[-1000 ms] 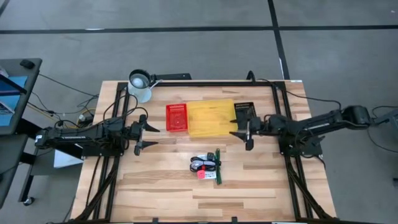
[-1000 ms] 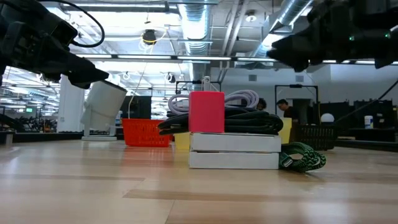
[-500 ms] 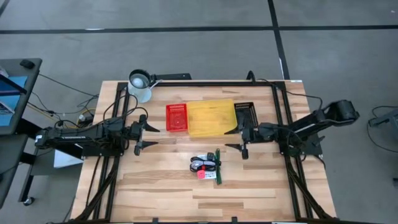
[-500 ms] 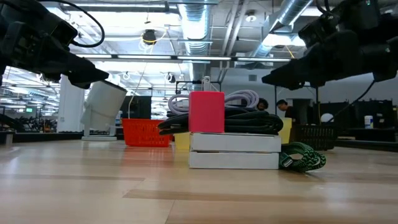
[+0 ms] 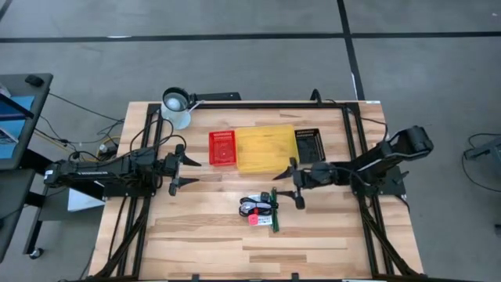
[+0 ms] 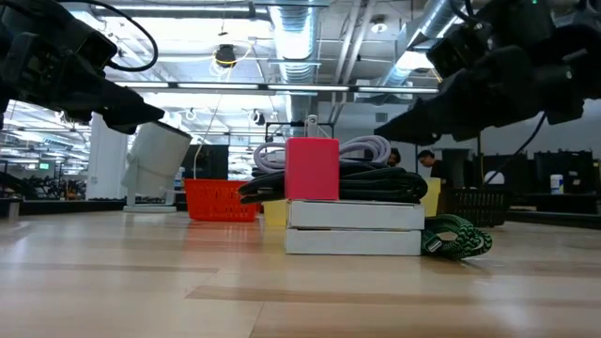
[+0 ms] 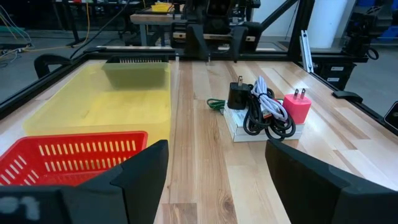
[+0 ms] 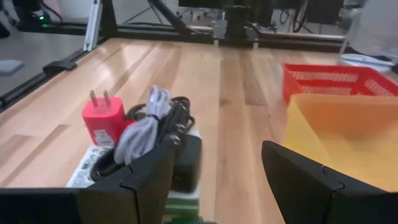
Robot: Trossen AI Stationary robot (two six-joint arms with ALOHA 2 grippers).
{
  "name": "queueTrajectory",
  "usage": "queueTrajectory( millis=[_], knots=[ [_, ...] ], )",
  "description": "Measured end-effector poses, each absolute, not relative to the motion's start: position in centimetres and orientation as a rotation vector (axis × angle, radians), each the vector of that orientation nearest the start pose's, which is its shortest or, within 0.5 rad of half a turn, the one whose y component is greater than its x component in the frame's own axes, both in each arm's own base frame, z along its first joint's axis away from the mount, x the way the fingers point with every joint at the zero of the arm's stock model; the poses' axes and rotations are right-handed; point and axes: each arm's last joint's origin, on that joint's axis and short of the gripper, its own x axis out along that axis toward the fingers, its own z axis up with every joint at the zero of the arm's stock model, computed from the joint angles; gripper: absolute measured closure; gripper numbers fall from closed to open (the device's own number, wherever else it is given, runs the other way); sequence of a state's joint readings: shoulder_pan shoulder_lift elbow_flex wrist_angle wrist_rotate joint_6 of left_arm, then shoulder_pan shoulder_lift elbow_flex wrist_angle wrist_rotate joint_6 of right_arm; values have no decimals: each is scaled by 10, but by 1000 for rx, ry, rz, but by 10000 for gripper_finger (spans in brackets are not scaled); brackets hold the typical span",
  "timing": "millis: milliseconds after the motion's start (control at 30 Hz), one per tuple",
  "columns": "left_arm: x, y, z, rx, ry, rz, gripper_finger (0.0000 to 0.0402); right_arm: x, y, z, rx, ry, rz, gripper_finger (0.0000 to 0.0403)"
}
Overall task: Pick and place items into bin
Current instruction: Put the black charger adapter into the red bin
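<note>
the items sit in one small heap near the middle of the wooden tabletop (image 5: 196,235), just in front of the yellow bin (image 5: 266,149), apart from it: two flat white packets (image 6: 354,228) stacked one on the other, a coiled black cable (image 7: 264,118) with a white cable (image 8: 142,130) bundled on top of them, a red plug (image 7: 296,107) standing with its two prongs pointing up, a small black plug (image 7: 238,96) at the end of the heap that faces the bins, and a bundled green cord (image 5: 275,210) lying beside the heap on the right arm's side. in the high view the green cord's long axis runs from the bins toward the front edge of the tabletop, and the packets lie lengthwise the same way in the left wrist view. the red basket (image 5: 222,149) touches the yellow bin on its left-arm side and a black basket (image 5: 309,143) stands on its other side. a white mug (image 5: 178,108) stands near the back left corner. the right tool (image 5: 294,185) hangs with its fingers spread wide and holding nothing, just beside the heap and between it and the yellow bin's front corner. the left tool (image 5: 178,168) waits well apart, beside the red basket, also spread wide and holding nothing
</note>
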State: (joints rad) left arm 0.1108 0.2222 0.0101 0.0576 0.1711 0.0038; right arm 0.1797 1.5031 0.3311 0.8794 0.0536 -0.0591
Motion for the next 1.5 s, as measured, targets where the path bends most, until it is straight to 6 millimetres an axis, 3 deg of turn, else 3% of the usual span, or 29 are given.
queueTrajectory(
  millis=[300, 733, 867, 1000, 1333, 1500],
  knots=[
    [110, 7, 154, -18, 153, -60, 140, 263, 50, 161, -125, 513, 150, 163],
    [110, 7, 154, -18, 153, -59, 140, 282, 60, 256, -283, 718, 142, 163],
    [110, 7, 154, -18, 153, -59, 140, 287, 61, 273, -282, 766, 141, 163],
    [110, 7, 154, -18, 154, -59, 140, 293, 62, 275, -254, 819, 130, 163],
    [110, 7, 154, -18, 153, -59, 140, 312, 71, 245, -267, 901, 143, 163],
    [110, 7, 154, -18, 153, -58, 140, 316, 74, 242, -289, 878, 160, 163]
  ],
)
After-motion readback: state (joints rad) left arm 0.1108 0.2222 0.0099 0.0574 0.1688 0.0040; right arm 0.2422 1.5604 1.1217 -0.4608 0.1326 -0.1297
